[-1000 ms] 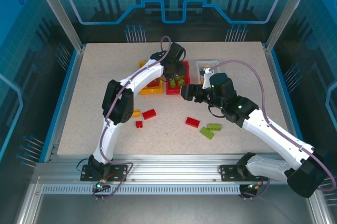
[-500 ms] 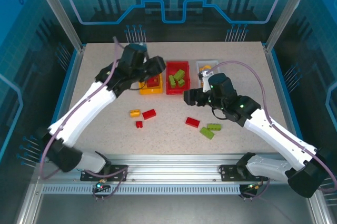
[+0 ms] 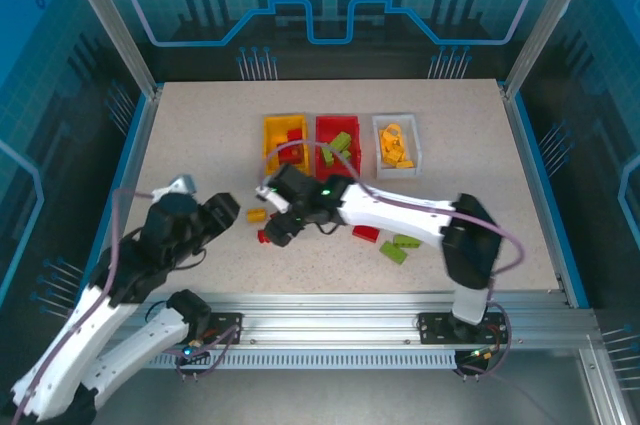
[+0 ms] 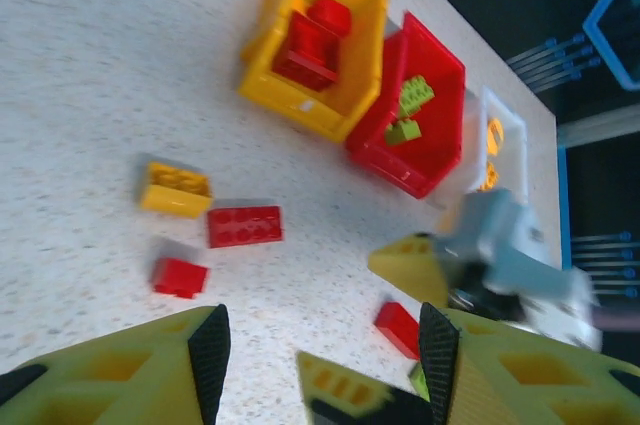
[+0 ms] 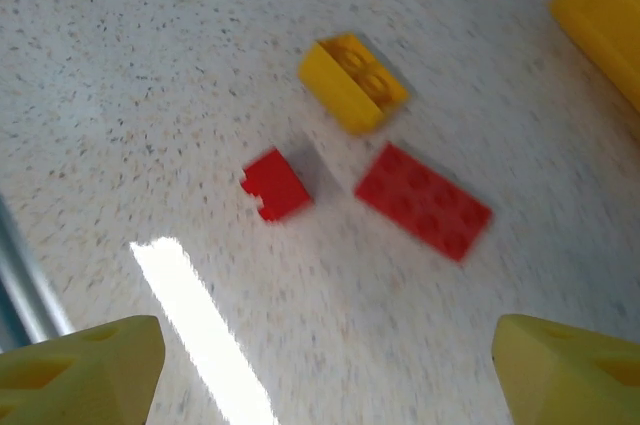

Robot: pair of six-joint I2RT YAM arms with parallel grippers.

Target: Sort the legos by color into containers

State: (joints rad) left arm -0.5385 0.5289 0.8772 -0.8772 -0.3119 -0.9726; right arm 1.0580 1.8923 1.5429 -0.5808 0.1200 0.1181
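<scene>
While the left gripper (image 4: 322, 330) hangs over the near-left part of the table (image 3: 180, 145), jaws released and holding nothing, three loose legos lie just right of it: a yellow brick (image 5: 352, 80), a small red brick (image 5: 275, 185) and a flat red brick (image 5: 422, 200), close together but not touching. The right gripper (image 3: 277, 229) hovers above these three, jaws spread wide and empty. Farther back the containers stand side by side: a yellow bin (image 4: 295, 100) holding red bricks (image 4: 310, 40), a red bin (image 4: 395, 165) holding green bricks (image 3: 338, 148), and a white bin (image 3: 400, 172) holding orange bricks (image 3: 393, 145). Rightmost on the table lie a lone red brick (image 3: 366, 233) and two loose green bricks (image 3: 405, 241).
</scene>
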